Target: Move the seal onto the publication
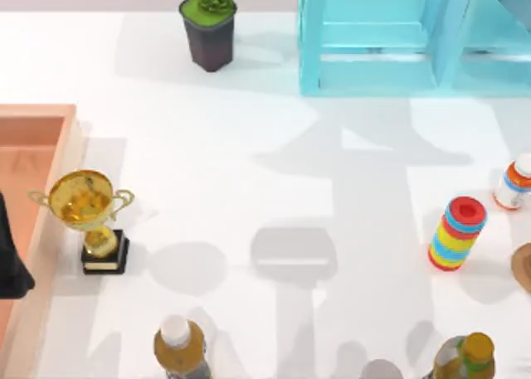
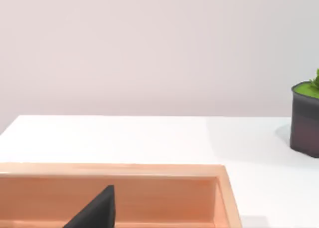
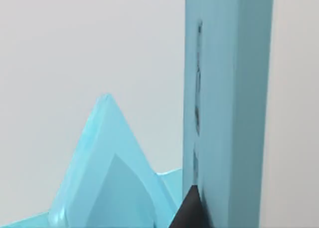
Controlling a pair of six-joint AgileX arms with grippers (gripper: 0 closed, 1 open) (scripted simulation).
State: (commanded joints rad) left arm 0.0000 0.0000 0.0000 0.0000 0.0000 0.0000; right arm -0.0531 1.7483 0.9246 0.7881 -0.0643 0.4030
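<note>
- Top view: I am looking down at the white table point(image 1: 249, 147). A dark part of the left gripper point(image 1: 10, 259) is hanging over the wooden tray point(image 1: 50, 114) at the left edge.
- A gold trophy point(image 1: 87, 209) is standing just beside the tray. A potted plant point(image 1: 209, 26) is sitting at the far side. The light-blue shelf unit point(image 1: 373, 72) is standing to the right of it.
- A striped ring stack point(image 1: 456, 232) is standing on the right, near a white-capped bottle point(image 1: 514, 182). Two more bottles point(image 1: 180, 350) are poking in along the near edge.
- From here I cannot tell where the seal or the publication is lying, which way they are pointing, or how near a gripper they are.
- Left wrist view: one dark tip of the left gripper point(image 2: 97, 210) is hanging inside the wooden tray point(image 2: 149, 170). The potted plant point(image 2: 305, 118) is sitting farther off. I cannot tell if this gripper is holding tight or letting go.
- Right wrist view: a dark bit of the right gripper point(image 3: 188, 213) is sitting close against a tall post of the light-blue shelf unit point(image 3: 229, 88). I cannot tell if it is clenching or loose.
</note>
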